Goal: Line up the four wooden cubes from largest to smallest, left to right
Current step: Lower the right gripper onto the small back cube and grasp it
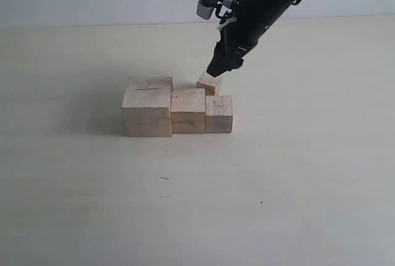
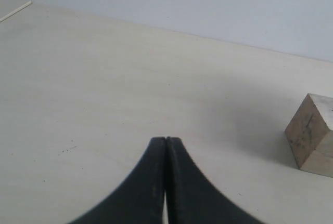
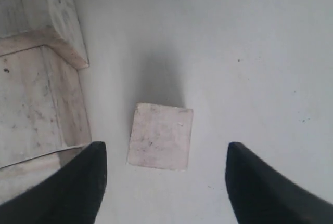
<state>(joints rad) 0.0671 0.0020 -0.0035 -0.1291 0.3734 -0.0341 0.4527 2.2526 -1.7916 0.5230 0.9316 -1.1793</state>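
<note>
Three wooden cubes are sitting pressed together in a row on the table [image 1: 290,192]. The largest cube [image 1: 147,115] is at the left, the second cube [image 1: 188,113] in the middle and the third cube [image 1: 219,116] at the right, already stepping down in size as the task is asking. The smallest cube [image 1: 209,84] is resting flat on the table just behind the third, on the far side, so it is lying out of line. Its place appears to be the right end of the row. The right gripper [image 1: 217,68] is hanging directly over it, its jaws standing wide to either side with bare table showing in both gaps. They are gripping nothing, a stance suited to closing on the cube. The left gripper [image 2: 165,141] is idling apart from the row, its jaws pressed together and carrying nothing.
</note>
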